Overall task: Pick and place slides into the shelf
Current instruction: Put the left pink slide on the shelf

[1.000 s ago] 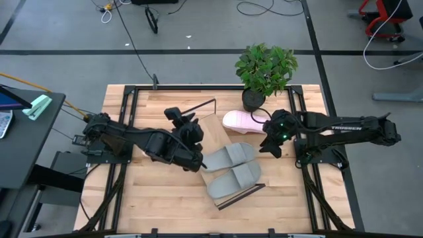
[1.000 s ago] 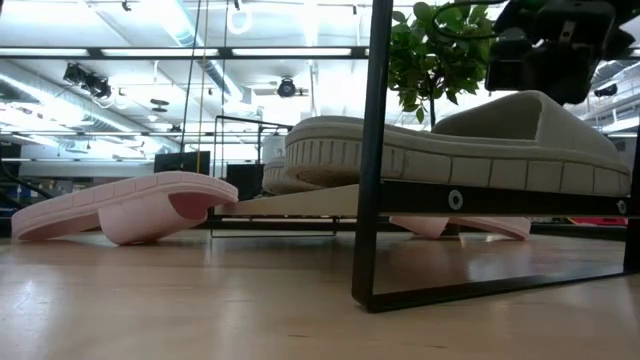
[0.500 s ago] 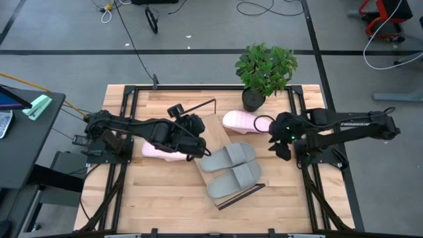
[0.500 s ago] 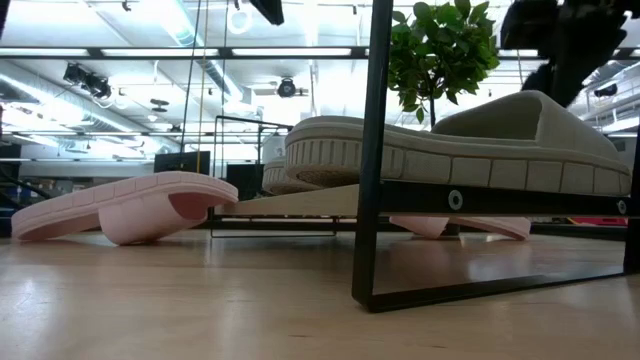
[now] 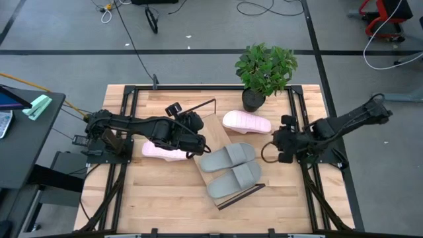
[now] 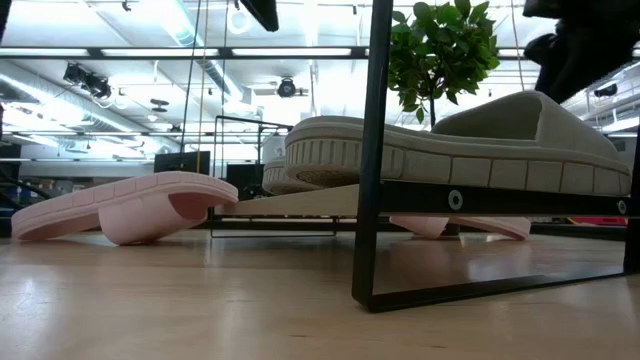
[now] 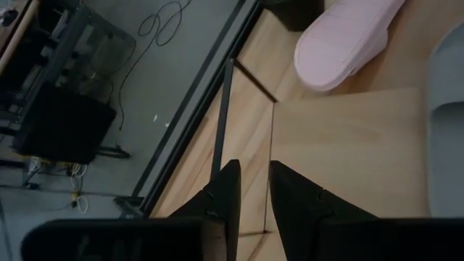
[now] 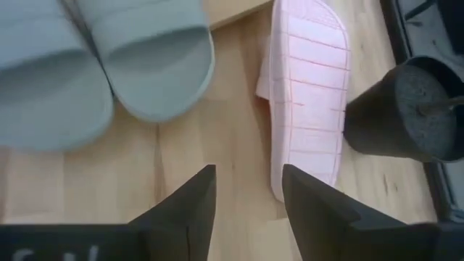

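We judge the task about half done: the two grey-green slides (image 5: 231, 170) lie side by side on the light-wood board of the shelf (image 5: 213, 130), toward its near-right end, and in the low view they sit flat on the board above the table. The two pink ones are not yet on it. One pink slide (image 5: 246, 122) lies on the table just beyond the shelf's far-right edge, beside the potted plant (image 5: 265, 68), and the right wrist view shows it sole up, ridges facing the camera. The other pink slide (image 5: 161, 151) lies on the table to the left of the shelf, partly hidden under the left arm; the low view shows it tipped, with its strap against the tabletop. The left gripper (image 7: 251, 190) hovers over the far-left end of the shelf, near the wire frame (image 5: 195, 107), with its fingers a narrow gap apart and nothing between them. The right gripper (image 8: 246, 196) sits at the right side of the table, well right of the grey-green pair and nearer to us than the sole-up pink slide, its fingers spread and empty. As we read it, both pink slides remain to be picked and placed, and the bare far-left half of the board looks like the room left for them.
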`<action>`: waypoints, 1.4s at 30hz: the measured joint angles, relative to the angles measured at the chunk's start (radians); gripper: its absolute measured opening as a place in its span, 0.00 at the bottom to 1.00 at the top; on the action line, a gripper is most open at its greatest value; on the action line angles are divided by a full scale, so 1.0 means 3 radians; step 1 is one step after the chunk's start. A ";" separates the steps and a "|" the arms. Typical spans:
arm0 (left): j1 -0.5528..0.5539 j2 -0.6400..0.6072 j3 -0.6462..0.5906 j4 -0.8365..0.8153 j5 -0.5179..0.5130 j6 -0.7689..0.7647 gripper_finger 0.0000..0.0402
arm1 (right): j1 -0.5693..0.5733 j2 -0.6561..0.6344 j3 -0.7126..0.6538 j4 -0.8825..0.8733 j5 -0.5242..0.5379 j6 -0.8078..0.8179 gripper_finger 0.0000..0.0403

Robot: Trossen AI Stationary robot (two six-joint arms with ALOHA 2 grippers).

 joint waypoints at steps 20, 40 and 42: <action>0.0018 0.0027 -0.0566 0.0217 0.0256 -0.0145 0.20 | -0.0109 0.0093 -0.0147 0.0184 -0.0105 -0.0077 0.40; 0.0331 -0.0458 -0.1480 0.1142 0.1144 0.1481 0.16 | -0.0431 0.0280 -0.0149 0.0917 -0.0128 0.0709 0.40; 0.0461 -0.0541 -0.1481 0.1155 0.1379 0.1587 0.15 | -0.0462 0.0344 -0.0149 0.0919 -0.0131 0.0742 0.40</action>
